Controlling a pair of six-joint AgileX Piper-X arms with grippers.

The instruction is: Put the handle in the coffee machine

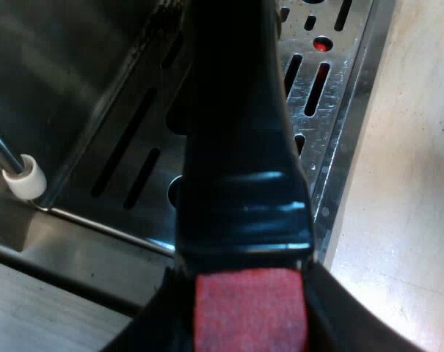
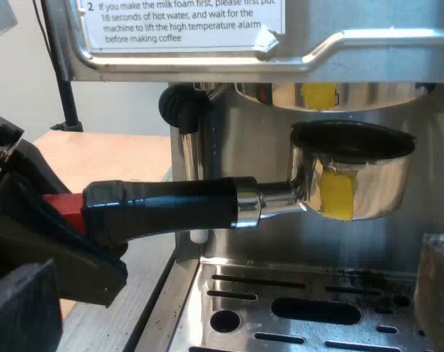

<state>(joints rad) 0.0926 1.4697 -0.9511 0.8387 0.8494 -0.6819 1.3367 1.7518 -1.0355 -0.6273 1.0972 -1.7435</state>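
Left tool (image 1: 249, 319) grips holder (image 2: 354, 183); steam wand (image 2: 188, 155) beside, brew head (image 2: 324, 95) just above.

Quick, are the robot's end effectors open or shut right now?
Left end effector: closed on the holder's handle, at its red end.
Right end effector: open, holding nothing.

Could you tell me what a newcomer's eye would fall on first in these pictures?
First, the shiny metal holder with the dark, red-ended handle, its basket hanging just under the brewing head of the steel espresso machine, not yet locked in. My left gripper has its jaws closed on the red end, over the slotted steel drip tray.
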